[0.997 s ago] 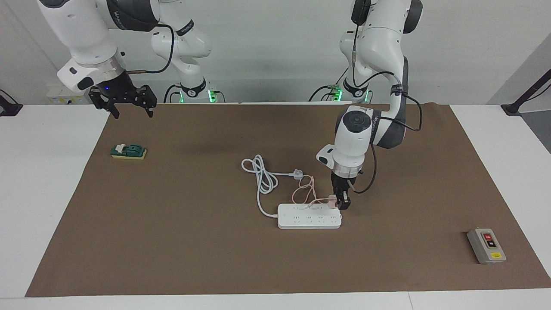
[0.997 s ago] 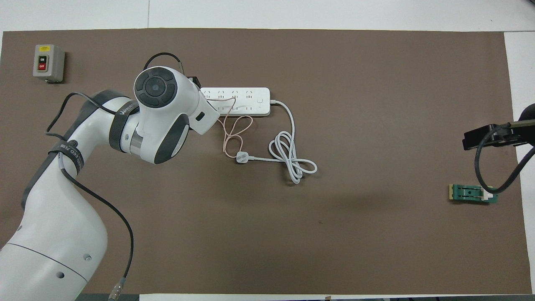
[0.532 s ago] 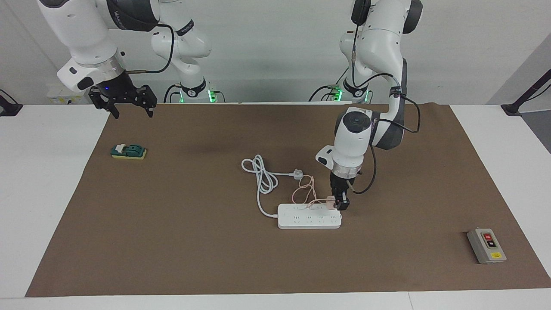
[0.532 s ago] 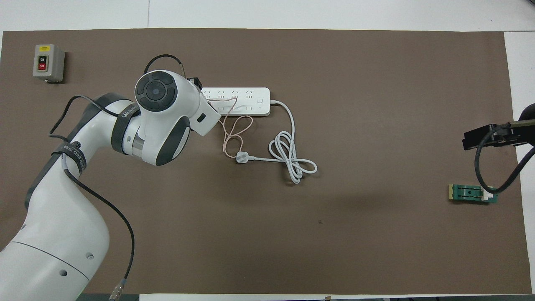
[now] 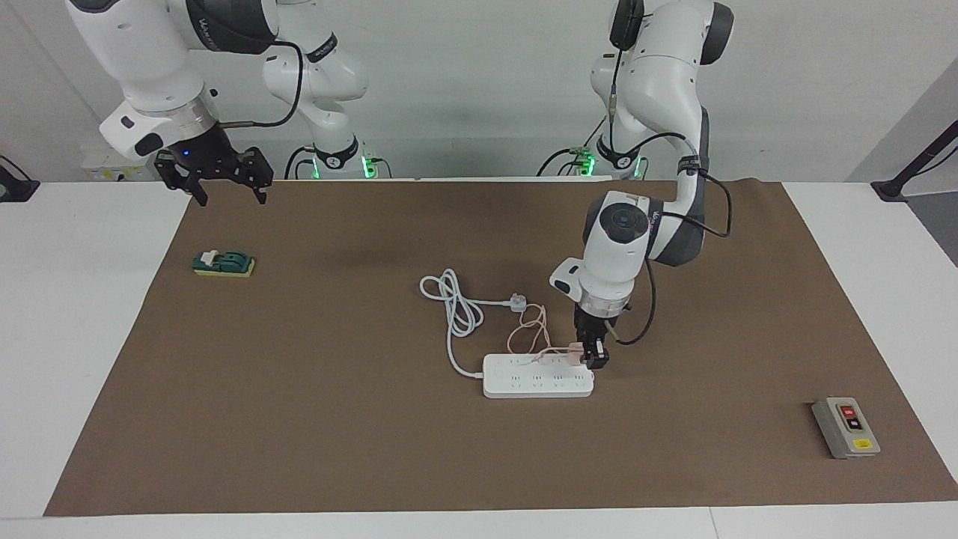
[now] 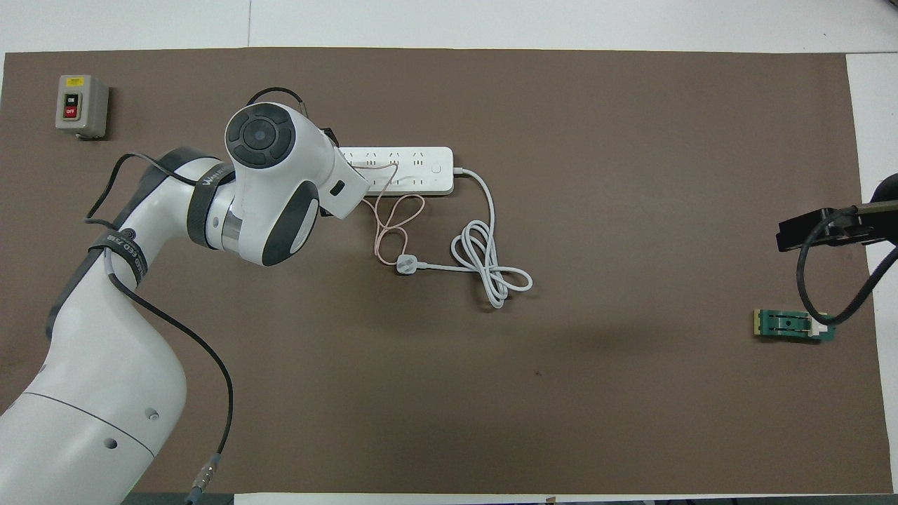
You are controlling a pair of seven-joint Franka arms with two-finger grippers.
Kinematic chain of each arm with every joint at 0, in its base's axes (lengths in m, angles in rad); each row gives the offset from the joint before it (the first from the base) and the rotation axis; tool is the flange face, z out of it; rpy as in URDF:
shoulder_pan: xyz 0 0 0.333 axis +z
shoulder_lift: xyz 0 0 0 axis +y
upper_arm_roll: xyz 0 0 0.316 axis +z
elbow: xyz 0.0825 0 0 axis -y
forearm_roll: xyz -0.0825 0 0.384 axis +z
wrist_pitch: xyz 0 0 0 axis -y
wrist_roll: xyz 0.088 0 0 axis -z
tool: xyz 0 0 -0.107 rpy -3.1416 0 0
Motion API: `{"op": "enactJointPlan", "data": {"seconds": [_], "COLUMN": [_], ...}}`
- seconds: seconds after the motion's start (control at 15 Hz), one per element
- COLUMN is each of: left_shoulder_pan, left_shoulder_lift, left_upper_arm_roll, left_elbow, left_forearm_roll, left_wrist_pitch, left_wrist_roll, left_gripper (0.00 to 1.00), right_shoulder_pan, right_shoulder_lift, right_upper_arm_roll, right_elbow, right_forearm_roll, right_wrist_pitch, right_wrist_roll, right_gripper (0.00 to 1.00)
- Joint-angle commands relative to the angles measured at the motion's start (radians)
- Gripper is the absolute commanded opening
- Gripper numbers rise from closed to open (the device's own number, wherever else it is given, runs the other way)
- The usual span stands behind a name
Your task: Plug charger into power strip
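Brown matte paper (image 5: pixel 374 449) covers a white table (image 5: pixel 75 337) before a pale wall. The flat white power strip (image 5: pixel 537 376) lies mid-mat, its thick cord looped nearer the robots. The left gripper (image 5: pixel 591 356) is clamped on the small pink cube charger (image 5: pixel 575 352) at the strip's end toward the left arm. The right gripper (image 5: pixel 224 183) waits spread wide above the mat's right edge.

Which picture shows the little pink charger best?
The facing view. There the pink charger sits in the left gripper, right at the end of the power strip toward the left arm. In the overhead view the arm's wrist covers the charger; only its thin pink cable shows.
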Motion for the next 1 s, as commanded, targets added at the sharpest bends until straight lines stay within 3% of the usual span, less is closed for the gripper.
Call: {"op": "enactJointPlan", "data": {"seconds": [0.0, 0.2, 0.93], "left_shoulder_pan": [0.033, 0.076, 0.049], "left_shoulder_lift": [0.057, 0.070, 0.100], "left_upper_arm_roll": [-0.032, -0.079, -0.080], "left_elbow": [0.047, 0.069, 0.086], "left_forearm_roll": [-0.059, -0.065, -0.019], "left_wrist_pitch": [-0.103, -0.111, -0.112], "left_wrist_roll": [0.002, 0.050, 0.084], "left_gripper": [0.00, 0.00, 0.00], "right_shoulder_pan": [-0.012, -0.013, -0.009], "right_shoulder_lift": [-0.002, -0.002, -0.005], "right_upper_arm_roll": [0.008, 0.008, 0.008], "right_elbow": [0.004, 0.004, 0.001], "right_forearm_roll": [0.000, 0.001, 0.000], "right_wrist_pitch": [0.006, 0.005, 0.002], "right_wrist_roll": [-0.012, -0.012, -0.014], "right_gripper": [1.00, 1.00, 1.00]}}
